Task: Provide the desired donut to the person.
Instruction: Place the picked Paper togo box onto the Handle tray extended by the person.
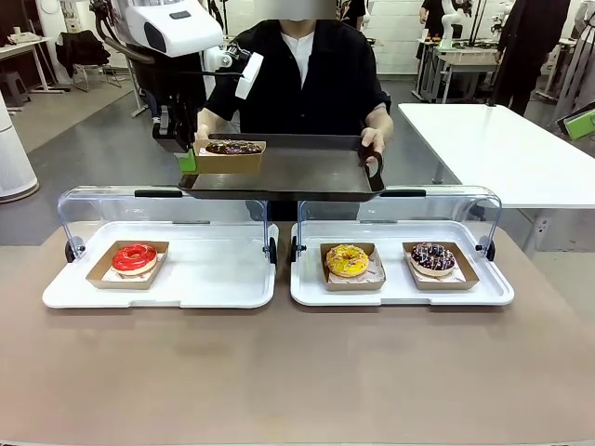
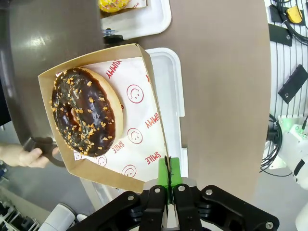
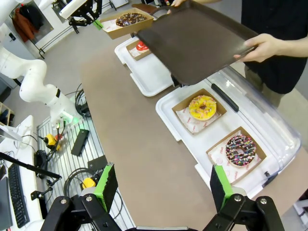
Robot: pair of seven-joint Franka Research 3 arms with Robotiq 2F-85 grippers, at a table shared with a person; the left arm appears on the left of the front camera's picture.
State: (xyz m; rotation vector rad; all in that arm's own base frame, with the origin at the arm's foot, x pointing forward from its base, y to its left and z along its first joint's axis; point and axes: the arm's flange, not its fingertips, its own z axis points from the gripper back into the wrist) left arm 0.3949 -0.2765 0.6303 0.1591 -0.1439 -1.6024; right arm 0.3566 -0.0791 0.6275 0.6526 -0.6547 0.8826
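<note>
Left claw (image 2: 169, 169) is clamped shut on the left wall of an open cardboard box (image 1: 230, 156), and in that box lies the chocolate donut (image 1: 233, 147) with nut crumbs, on printed paper. The box is up off the tabletop (image 1: 297, 372), at the far left corner of the dark tray (image 1: 307, 172) that the person (image 1: 307, 74) holds out level over the far side, one hand (image 1: 372, 141) gripping its right rim. Whether the box already rests on the tray or hangs just above it, I cannot tell. Right claw (image 3: 163, 185) stands wide open and holds nothing, hovering over the near right part of the tabletop. Below, a red donut (image 1: 135, 256) sits in the left white tray (image 1: 167, 295), while a yellow donut (image 1: 347, 259) and a sprinkled dark donut (image 1: 433, 257) sit in the right white tray (image 1: 400, 297), all in their own boxes, clear lids raised. By my reckoning the delivery is nearly done: the pick and carry are over, and what remains is to settle the box on the tray, let go, and draw the arm clear.
</note>
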